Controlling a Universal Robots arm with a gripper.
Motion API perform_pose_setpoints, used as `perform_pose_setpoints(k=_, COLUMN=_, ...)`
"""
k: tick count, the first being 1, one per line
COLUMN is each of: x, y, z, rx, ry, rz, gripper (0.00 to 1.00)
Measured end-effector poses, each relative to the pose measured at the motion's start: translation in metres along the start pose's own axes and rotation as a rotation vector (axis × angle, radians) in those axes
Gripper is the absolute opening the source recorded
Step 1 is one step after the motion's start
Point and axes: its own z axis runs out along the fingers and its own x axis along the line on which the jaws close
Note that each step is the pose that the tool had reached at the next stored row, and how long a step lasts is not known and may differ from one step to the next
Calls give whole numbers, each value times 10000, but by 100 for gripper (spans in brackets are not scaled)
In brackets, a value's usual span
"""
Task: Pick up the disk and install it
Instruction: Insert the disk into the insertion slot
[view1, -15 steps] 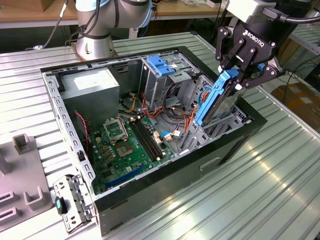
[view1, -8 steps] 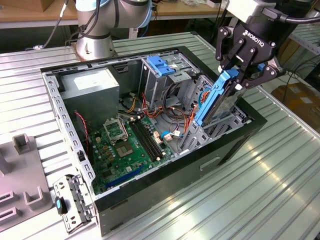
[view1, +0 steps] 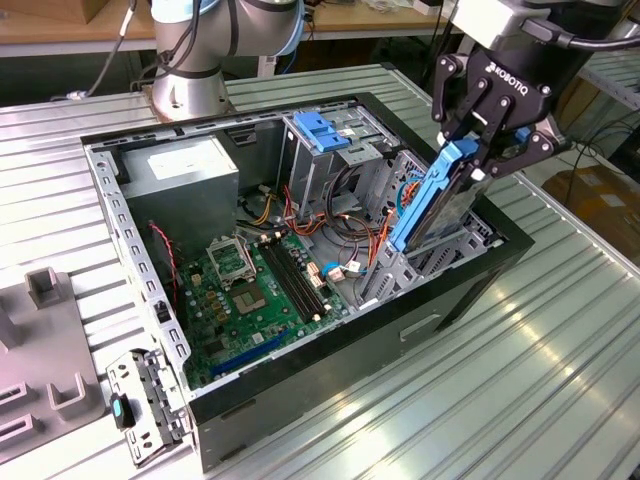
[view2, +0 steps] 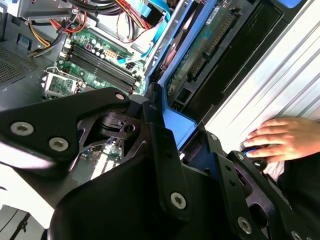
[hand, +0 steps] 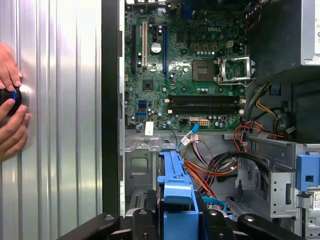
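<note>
The disk (view1: 432, 205), a dark slab with bright blue side rails, stands steeply tilted over the drive bay (view1: 425, 262) at the exterior view's right side of the open computer case (view1: 300, 372). Its lower end reaches down among the bay's metal walls. My gripper (view1: 478, 160) is shut on its upper end. In the second wrist view the disk (view2: 200, 47) runs away from the black fingers (view2: 160, 135), its circuit board side showing. In the first wrist view the disk's blue rail (hand: 175, 175) points from the gripper (hand: 177, 220) toward the motherboard (hand: 185, 70).
Inside the case lie the green motherboard (view1: 250, 290), bundled cables (view1: 335, 225), a grey cage with a light-blue latch (view1: 322, 130) and the power supply (view1: 180, 172). A person's hand (hand: 10, 102) rests on a dark knob on the ribbed table (view1: 520, 380). A loose metal bracket (view1: 140, 400) lies beside the case.
</note>
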Motion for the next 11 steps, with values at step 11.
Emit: perform_pose_setpoints(k=11, x=22, y=4, z=255, rx=1, ry=-1, rz=-1, gripper=37)
